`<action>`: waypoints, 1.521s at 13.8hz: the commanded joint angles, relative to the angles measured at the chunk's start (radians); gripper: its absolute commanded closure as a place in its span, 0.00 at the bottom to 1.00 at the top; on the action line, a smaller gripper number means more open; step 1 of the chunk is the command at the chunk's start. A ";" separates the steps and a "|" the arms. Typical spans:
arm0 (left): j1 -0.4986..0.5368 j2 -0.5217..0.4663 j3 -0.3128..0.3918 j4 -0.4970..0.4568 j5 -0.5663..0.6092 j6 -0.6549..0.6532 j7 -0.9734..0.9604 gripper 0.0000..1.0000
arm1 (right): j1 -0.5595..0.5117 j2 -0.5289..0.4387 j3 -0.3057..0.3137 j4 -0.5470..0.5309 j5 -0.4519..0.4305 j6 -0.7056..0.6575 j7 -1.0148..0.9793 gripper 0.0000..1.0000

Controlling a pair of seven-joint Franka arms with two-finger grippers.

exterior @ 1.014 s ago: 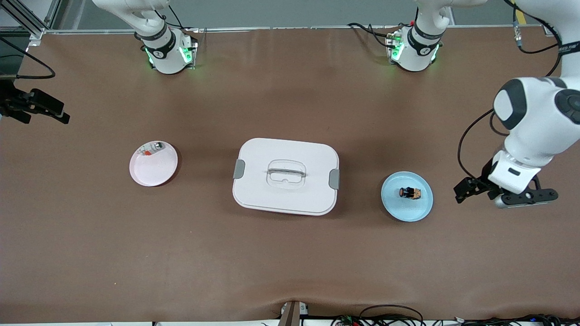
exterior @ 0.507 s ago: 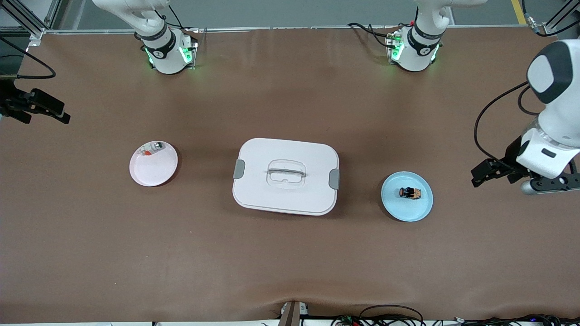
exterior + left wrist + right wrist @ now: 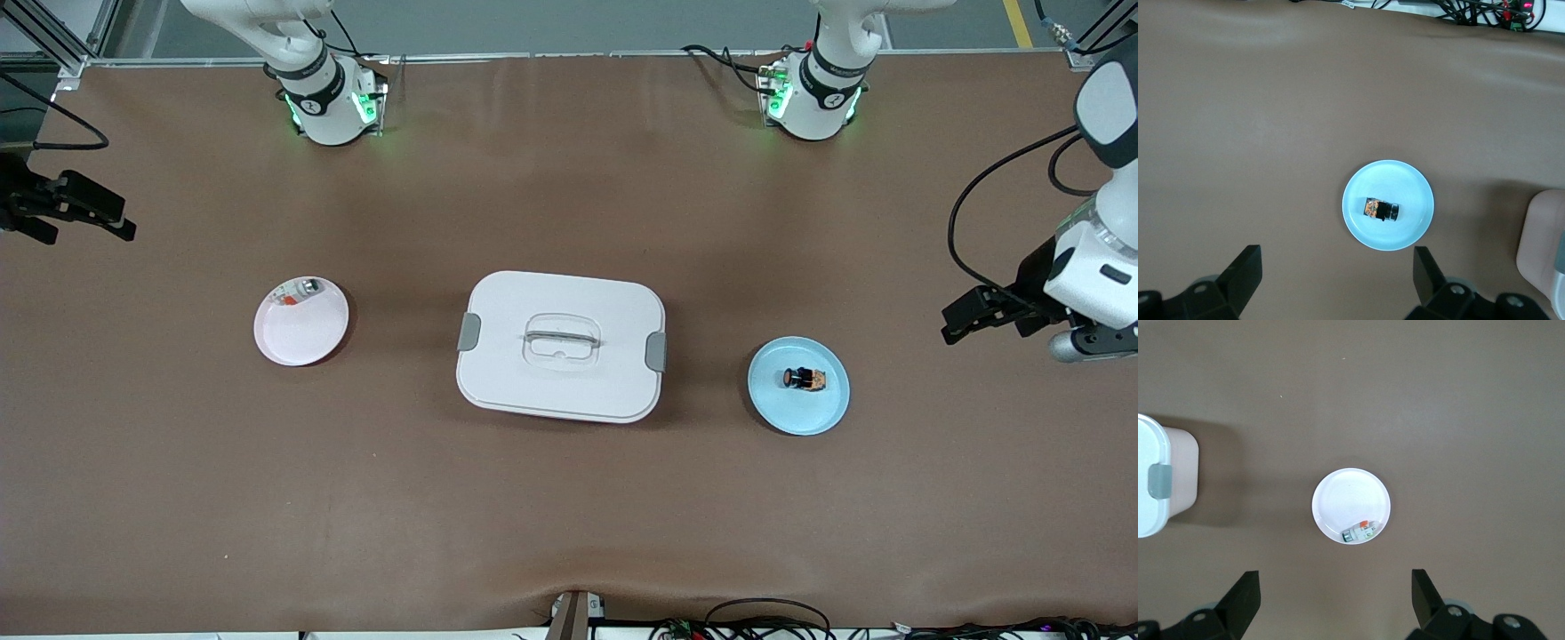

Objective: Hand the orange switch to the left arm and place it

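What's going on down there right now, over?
Left gripper open, high over the table by the blue plate. Right gripper open, above the pink plate. Orange switch untouched on the blue plate. Box sits between the plates.

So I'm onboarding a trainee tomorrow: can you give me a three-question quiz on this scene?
1. True or false: the orange switch lies on the blue plate.
2. What stands between the two plates? A) a white box B) a drawer C) a basket
3. Fill in: the pink plate holds a small ____ part.

Key: 1 true; 2 A, the box; 3 white-grey, with a red mark.
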 commanded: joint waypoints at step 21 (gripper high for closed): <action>0.057 -0.129 -0.071 0.023 -0.004 -0.227 0.076 0.00 | 0.003 -0.022 0.002 -0.011 -0.025 -0.017 0.029 0.00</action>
